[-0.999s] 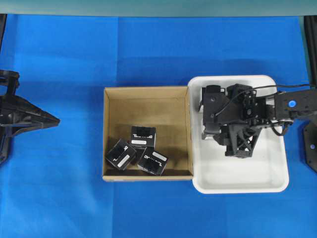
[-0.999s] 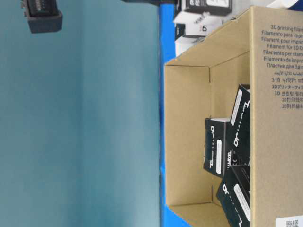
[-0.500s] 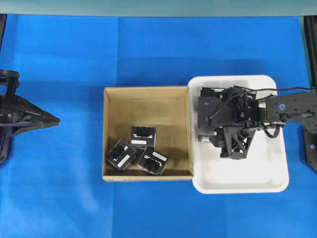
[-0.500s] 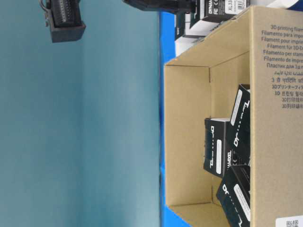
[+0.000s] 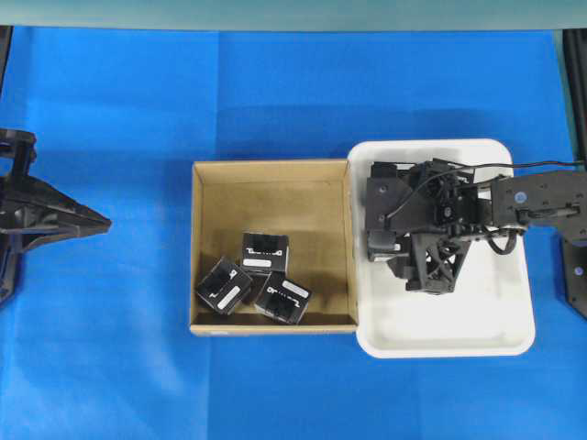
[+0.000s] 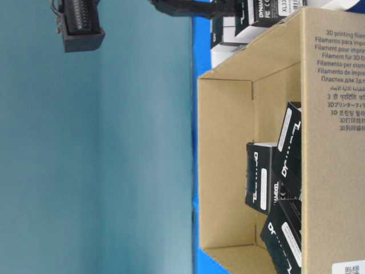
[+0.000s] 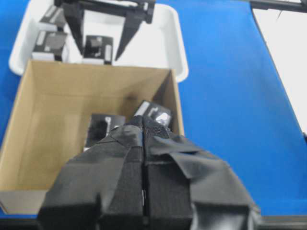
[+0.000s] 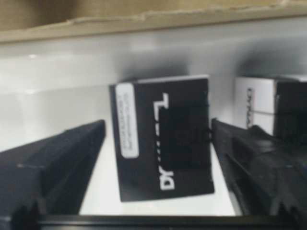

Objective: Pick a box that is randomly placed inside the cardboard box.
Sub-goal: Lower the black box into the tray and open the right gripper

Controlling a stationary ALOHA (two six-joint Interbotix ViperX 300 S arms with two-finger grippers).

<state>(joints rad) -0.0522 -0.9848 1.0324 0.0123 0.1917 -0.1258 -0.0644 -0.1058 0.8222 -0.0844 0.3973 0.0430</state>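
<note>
Black box (image 8: 163, 139) stands between the spread, released fingers of the right gripper (image 8: 158, 158) over the white tray (image 5: 477, 335) (left gripper (image 7: 144, 143) clenched, far off).

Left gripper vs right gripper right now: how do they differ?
The left gripper is shut, its taped fingers pressed together with nothing between them; the right gripper is open, fingers standing apart on either side of a black box. The left one sits out over the blue cloth, off to the side of the cardboard box; the right one is down in the white tray. Both are black.
</note>
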